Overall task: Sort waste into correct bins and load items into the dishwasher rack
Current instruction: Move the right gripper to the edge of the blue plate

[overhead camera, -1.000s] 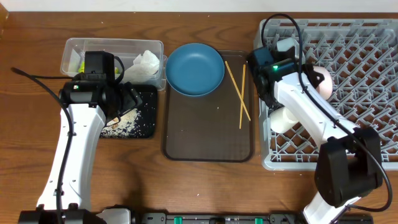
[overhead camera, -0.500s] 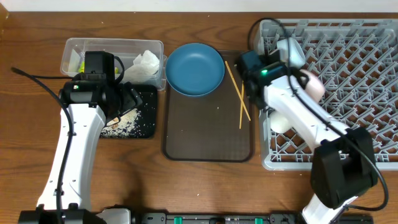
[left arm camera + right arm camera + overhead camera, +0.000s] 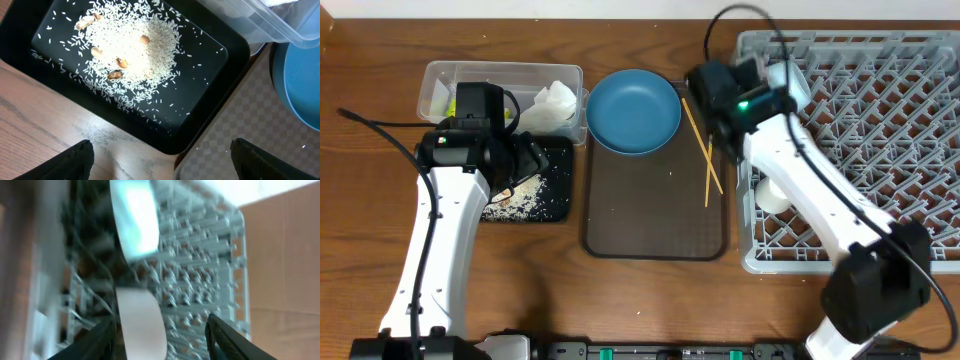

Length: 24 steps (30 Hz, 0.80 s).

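Note:
The blue plate (image 3: pixel 634 110) and two chopsticks (image 3: pixel 700 145) lie on the brown serving tray (image 3: pixel 655 215). My right gripper (image 3: pixel 712 85) hovers open and empty by the grey rack's (image 3: pixel 880 120) left edge. In its blurred wrist view, a light blue bowl (image 3: pixel 134 220) and a white bowl (image 3: pixel 142 325) stand on edge in the rack (image 3: pixel 200 280) beyond the gripper (image 3: pixel 160 340). My left gripper (image 3: pixel 160 155) hangs wide open over the black tray (image 3: pixel 220 85) of rice crumbs (image 3: pixel 130 47). The clear tub (image 3: pixel 500 75) holds the napkin (image 3: pixel 556 104) and the wrapper (image 3: pixel 444 100).
The black tray (image 3: pixel 555 205) sits directly in front of the clear tub, left of the serving tray. The white bowl (image 3: pixel 772 192) rests at the rack's left side under my right arm. A cable loops above the rack's back left corner.
My right arm has swung left from inside the rack to its left edge, and its jaws have opened. The left arm has not moved.

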{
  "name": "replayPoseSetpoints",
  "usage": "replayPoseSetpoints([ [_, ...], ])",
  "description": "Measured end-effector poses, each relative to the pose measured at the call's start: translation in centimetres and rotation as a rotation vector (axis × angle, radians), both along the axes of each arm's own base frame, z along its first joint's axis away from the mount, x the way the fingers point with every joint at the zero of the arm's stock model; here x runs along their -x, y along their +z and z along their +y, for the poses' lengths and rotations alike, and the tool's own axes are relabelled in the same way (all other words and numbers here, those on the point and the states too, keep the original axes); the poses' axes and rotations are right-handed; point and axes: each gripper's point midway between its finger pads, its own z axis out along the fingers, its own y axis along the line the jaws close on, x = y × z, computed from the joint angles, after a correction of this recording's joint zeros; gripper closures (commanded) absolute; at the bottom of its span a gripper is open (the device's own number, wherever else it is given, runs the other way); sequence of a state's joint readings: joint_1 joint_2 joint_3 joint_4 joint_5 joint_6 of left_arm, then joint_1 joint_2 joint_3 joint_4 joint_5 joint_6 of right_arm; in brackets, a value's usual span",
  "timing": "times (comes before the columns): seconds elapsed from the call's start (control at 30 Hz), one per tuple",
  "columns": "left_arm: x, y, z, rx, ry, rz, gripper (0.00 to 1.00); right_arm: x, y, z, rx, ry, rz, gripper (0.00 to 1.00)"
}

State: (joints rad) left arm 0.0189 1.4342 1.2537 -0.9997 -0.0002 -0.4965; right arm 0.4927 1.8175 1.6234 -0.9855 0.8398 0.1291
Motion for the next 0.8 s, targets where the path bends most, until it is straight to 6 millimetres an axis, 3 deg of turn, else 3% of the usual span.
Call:
replayPoseSetpoints([
  [0.17, 0.0, 0.0, 0.0, 0.000, 0.000, 0.000, 0.10, -2.3, 3.3, 3.8, -0.303, 0.099, -0.110, 0.48],
  [0.33, 0.0, 0.0, 0.0, 0.000, 0.000, 0.000, 0.10, -3.1, 1.5, 8.9, -0.595, 0.176, -0.067, 0.48],
  [0.47, 0.0, 0.0, 0.0, 0.000, 0.000, 0.000, 0.10, -3.5, -2.9, 12.0, -0.706, 0.179, 0.041, 0.44],
  [0.63, 0.0, 0.0, 0.0, 0.000, 0.000, 0.000, 0.10, -2.6, -10.8, 14.7, -0.745, 0.147, 0.233, 0.44],
  [0.8, 0.0, 0.0, 0.0, 0.000, 0.000, -0.001, 0.10, -1.7, -15.1, 15.7, -0.775, 0.107, 0.335, 0.51],
])
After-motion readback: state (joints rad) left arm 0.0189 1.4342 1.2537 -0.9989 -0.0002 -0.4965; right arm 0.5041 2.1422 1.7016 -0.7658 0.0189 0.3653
